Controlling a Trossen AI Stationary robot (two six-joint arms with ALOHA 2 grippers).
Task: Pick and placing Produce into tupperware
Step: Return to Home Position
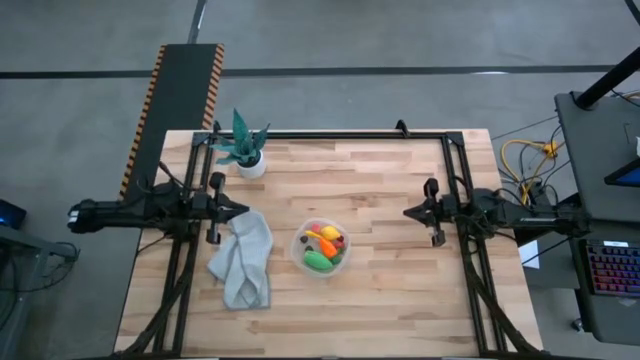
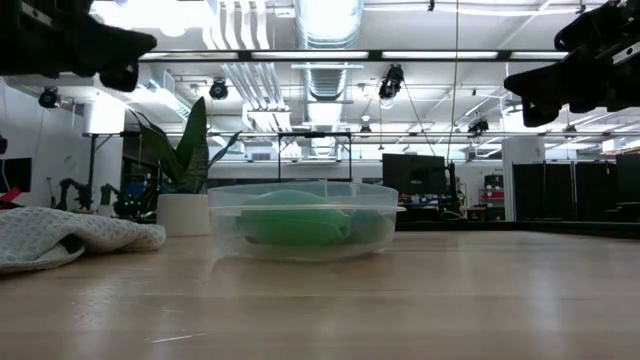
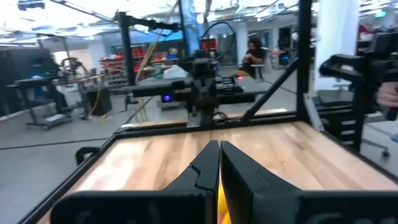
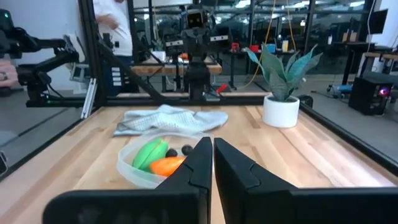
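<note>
Clear tupperware [image 1: 321,249] sits mid-worktop [image 1: 400,290] beside the cloth [image 1: 243,262], holding the lemon [image 1: 329,233], carrot [image 1: 322,246] and green oval [image 1: 318,261]. Raised well apart on either side, the left end effector [image 1: 243,210] and right end effector [image 1: 408,211] are both clenched, empty.

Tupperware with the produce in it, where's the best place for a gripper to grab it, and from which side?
Probably the thin rim wall of the tupperware on the side facing the right gripper, coming straight down, one finger inside, one outside. It is round and looks too wide to span, produce fills its middle, and the cloth lies close on the opposite side.
</note>
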